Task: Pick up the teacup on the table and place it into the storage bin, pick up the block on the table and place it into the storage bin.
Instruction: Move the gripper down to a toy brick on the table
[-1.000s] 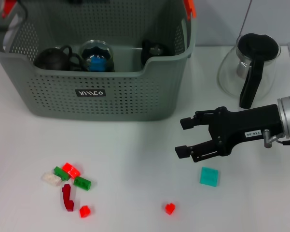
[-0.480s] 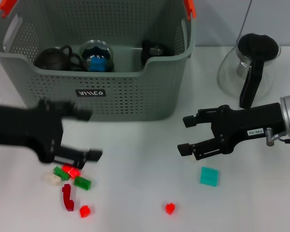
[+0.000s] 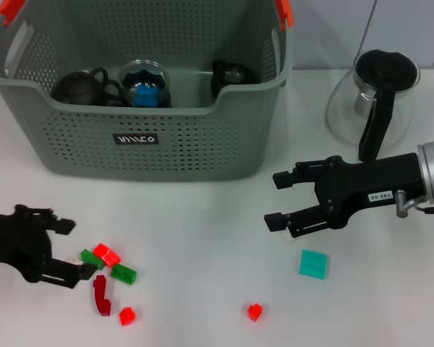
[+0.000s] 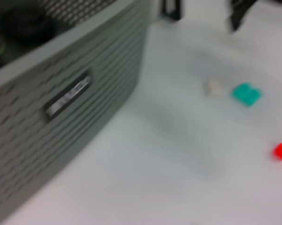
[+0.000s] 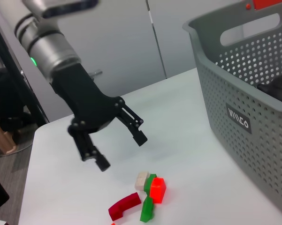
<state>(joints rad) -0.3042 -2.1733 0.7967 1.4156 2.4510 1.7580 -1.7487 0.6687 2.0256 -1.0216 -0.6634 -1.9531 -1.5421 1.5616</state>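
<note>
Worktop [image 3: 202,238]: white, carrying everything in view.
Storage bin [image 3: 166,137]: grey-green perforated basket at the far left-centre, with orange handle clips and a black label on its near wall.
Bin contents: two dark teapots, one at the left [image 3: 79,87] and one at the right [image 3: 231,76], with a glass jar [image 3: 144,83] between them showing blue inside.
Block pile [image 3: 105,259]: green, red and white bricks clustered near the front left, beside a dark red curved piece [image 3: 100,295] and a small red brick [image 3: 126,315].
Other blocks: a teal square block [image 3: 313,264] right of centre and a lone red block [image 3: 254,311] near the front edge, both well apart from the pile.
Left gripper [image 3: 66,249]: low over the worktop just left of the pile, jaws apart, holding nothing.
Right gripper [image 3: 278,201]: hovering above the worktop up and left of the teal block, jaws apart and empty.
Glass carafe [image 3: 372,101]: black lid and handle, standing at the far right.
</note>
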